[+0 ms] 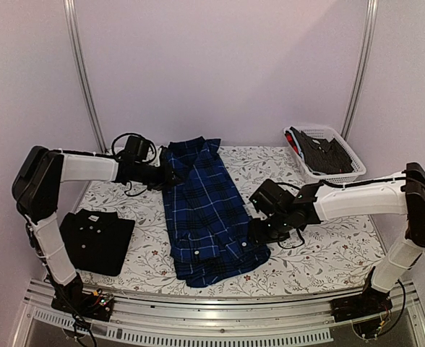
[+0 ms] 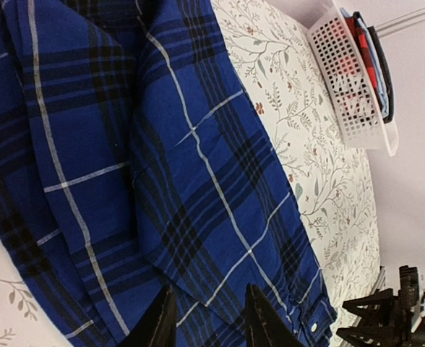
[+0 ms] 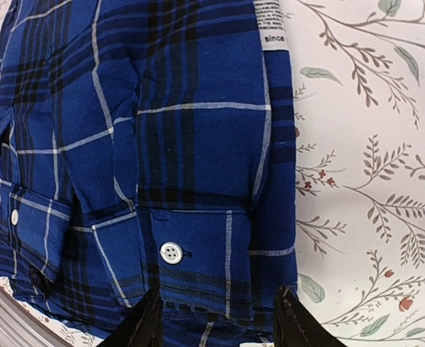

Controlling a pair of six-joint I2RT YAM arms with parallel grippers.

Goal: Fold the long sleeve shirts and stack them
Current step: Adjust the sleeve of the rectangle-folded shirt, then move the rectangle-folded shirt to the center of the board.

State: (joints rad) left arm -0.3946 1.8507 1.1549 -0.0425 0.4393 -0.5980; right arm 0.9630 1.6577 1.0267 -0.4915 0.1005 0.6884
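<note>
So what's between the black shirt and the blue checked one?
Nothing, just bare flowery tablecloth between the black shirt and the blue shirt; the top view shows it.

Probably a lab test booth: plain pale wall panels point(image 1: 220, 65), metal frame posts point(image 1: 84, 72), a floral-covered table point(image 1: 328, 253).

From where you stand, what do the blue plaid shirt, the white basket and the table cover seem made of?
Blue plaid shirt: woven matte cloth, likely cotton; soft folds, stitched seams. Its button: glossy white, probably plastic. Basket: rigid white plastic; moulded lattice wall. Table cover: matte floral print, cloth or vinyl, unclear which.
</note>
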